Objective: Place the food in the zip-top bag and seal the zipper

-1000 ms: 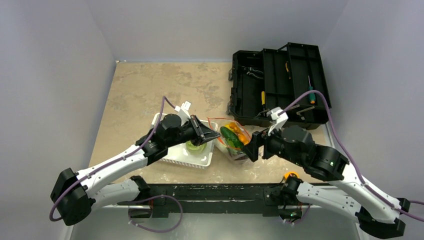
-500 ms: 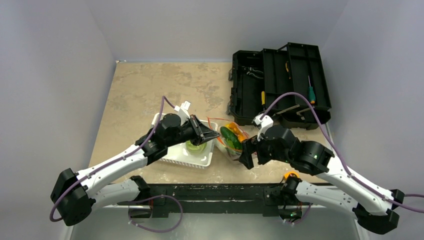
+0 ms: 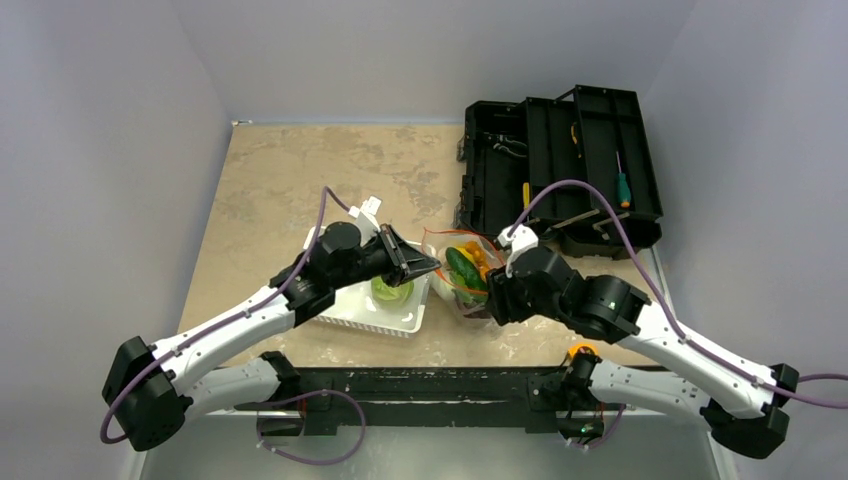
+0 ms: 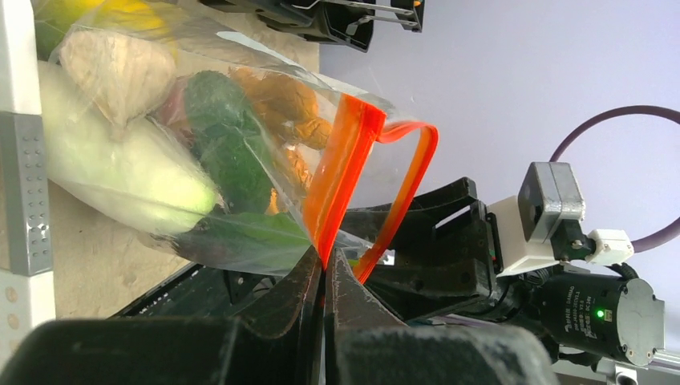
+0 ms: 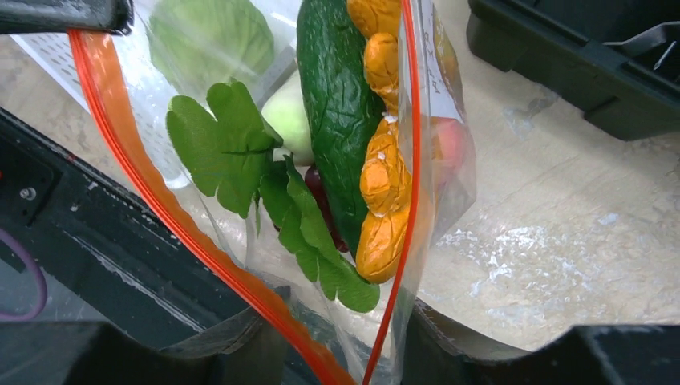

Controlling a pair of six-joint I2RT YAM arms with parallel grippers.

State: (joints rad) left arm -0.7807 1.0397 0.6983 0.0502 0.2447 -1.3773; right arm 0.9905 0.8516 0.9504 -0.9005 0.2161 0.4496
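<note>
A clear, crinkly zip-top bag (image 3: 462, 285) full of toy fruit and vegetables (image 5: 337, 104) sits on the beige table (image 3: 300, 170), just beside a white slatted basket (image 3: 350, 310). The left hand (image 4: 325, 257) is clamped on one end of the orange-red zipper strip (image 4: 345, 160). The right hand (image 5: 341, 357) is part open, straddling the other end. The mouth gapes, so sealing well means a taut left pinch, with the right hand squeezing both strips together and sliding along.

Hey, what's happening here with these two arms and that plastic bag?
Two robot arms are working on a clear zip-top bag already holding a cucumber, orange pieces and more. The left hand pinches the orange-red zipper strip at one end, while the right hand straddles the open mouth, jaws apart. The bag is not sealed, and a green cabbage sits in the white basket.
</note>
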